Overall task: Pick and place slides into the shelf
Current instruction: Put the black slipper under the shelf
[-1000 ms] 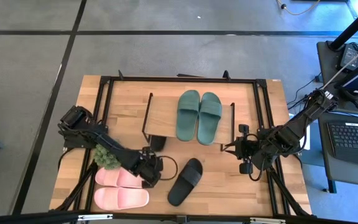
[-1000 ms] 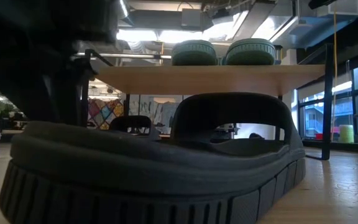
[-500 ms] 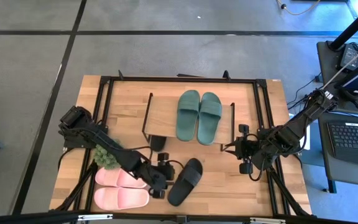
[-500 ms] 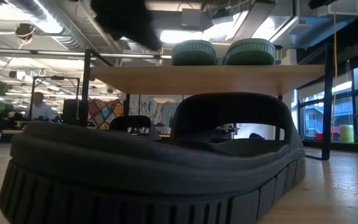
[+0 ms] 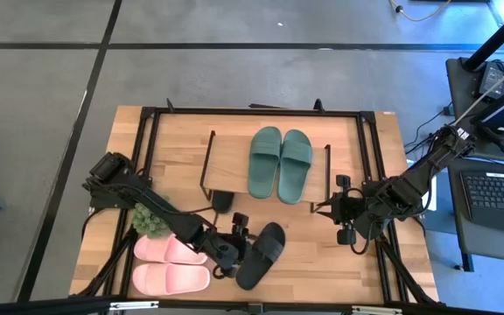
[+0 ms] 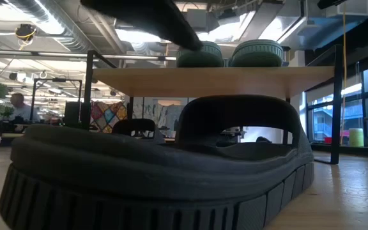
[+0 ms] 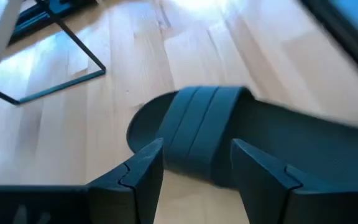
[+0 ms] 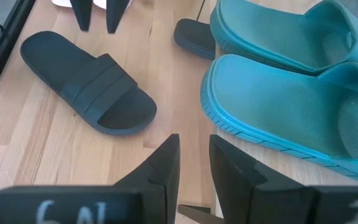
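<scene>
Black slide [image 5: 262, 255] lies on the surface just ahead of the left pincer [image 5: 232, 248], whose fingers stand apart, empty. Approach step: next, straddle the strap, clamp, and lift toward the shelf [image 5: 234, 164].

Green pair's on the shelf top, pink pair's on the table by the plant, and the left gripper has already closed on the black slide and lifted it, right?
Not lifted. The high view shows the black slide flat on the table, and the left gripper open beside it. The green pair on the shelf and the pink pair by the plant are correct.
</scene>
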`<state>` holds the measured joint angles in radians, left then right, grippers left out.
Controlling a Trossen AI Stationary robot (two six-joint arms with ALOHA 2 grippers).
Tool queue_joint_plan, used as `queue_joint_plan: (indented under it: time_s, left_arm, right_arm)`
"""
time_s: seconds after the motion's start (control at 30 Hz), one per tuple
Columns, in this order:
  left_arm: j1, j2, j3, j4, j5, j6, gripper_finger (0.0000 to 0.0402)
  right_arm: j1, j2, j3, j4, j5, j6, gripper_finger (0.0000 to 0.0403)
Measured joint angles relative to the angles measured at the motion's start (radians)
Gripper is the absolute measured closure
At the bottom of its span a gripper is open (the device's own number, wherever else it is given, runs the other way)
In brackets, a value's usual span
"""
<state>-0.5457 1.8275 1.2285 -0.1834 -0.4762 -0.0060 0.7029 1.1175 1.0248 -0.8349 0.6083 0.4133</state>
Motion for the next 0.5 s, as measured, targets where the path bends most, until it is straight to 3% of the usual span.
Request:
queue_joint_plan:
  time_s: [0.5]
  left_arm:
    - [-0.027,0.136,0.000,0.118,-0.084,0.090,0.0243]
  right_arm:
    - [0.000,0.000,0.000,0.000,0.000,-0.001,0.0314]
